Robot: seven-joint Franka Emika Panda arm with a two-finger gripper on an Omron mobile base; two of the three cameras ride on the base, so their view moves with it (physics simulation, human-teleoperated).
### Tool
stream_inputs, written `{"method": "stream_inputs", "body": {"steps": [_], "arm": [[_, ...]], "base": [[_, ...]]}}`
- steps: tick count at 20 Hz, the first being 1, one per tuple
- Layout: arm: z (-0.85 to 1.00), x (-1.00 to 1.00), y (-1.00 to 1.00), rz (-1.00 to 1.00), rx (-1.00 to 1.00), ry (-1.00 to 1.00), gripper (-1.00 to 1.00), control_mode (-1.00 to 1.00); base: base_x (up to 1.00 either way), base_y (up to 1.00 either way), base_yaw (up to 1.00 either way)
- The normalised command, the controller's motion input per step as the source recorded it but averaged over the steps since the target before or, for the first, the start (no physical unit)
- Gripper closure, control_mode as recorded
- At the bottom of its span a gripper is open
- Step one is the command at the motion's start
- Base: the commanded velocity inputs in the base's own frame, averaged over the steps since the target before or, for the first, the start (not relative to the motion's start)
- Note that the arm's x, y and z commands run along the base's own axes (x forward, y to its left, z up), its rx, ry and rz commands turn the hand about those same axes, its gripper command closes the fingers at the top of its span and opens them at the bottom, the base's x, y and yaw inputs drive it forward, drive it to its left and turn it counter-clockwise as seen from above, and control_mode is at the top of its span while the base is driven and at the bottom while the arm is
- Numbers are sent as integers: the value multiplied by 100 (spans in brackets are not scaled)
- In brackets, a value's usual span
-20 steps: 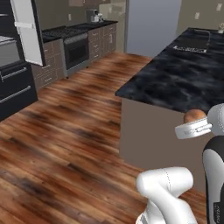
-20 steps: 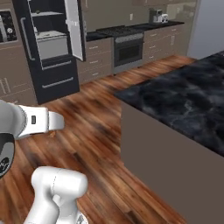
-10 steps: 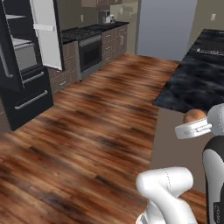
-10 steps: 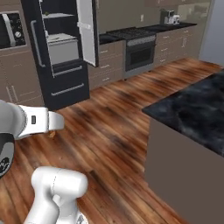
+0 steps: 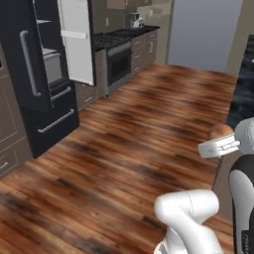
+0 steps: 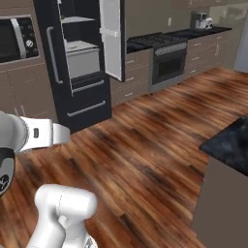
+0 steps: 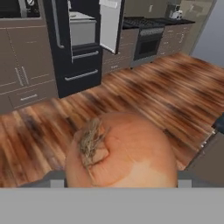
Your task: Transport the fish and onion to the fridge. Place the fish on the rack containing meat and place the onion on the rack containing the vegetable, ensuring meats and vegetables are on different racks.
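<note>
The end effector (image 7: 120, 183) is closed on the onion (image 7: 121, 151), which sits between its fingertips with its dry root tuft facing the hand camera. In the left base view the onion (image 5: 220, 131) shows as an orange-brown bulb at the end of the white arm, held above the wood floor (image 5: 144, 129).

The fridge (image 6: 80, 63) stands ahead with its white-edged door (image 6: 111, 38) swung open, exposing pale shelves and a drawer. To its right a stove (image 6: 167, 60) is set in the brown cabinets. A dark tabletop (image 6: 232, 140) edge lies at the right.

Compared with the earlier frames, the whole scene has shifted: the base has driven, the fridge appears larger and nearer, and the dark tabletop has slid toward the frame edge. The grip on the onion is unchanged.
</note>
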Motion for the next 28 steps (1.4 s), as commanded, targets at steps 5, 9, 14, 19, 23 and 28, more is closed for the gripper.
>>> {"method": "stream_inputs", "body": {"steps": [5,9,14,19,23,28], "arm": [[0,0,0,0,0,0,100,100],[0,0,0,0,0,0,100,100],[0,0,0,0,0,0,100,100],[0,0,0,0,0,0,100,100],[0,0,0,0,0,0,100,100],[0,0,0,0,0,0,100,100]], "base": [[100,51,0],[100,34,0],[100,13,1],[100,-7,11],[100,-1,25],[100,0,33]]}}
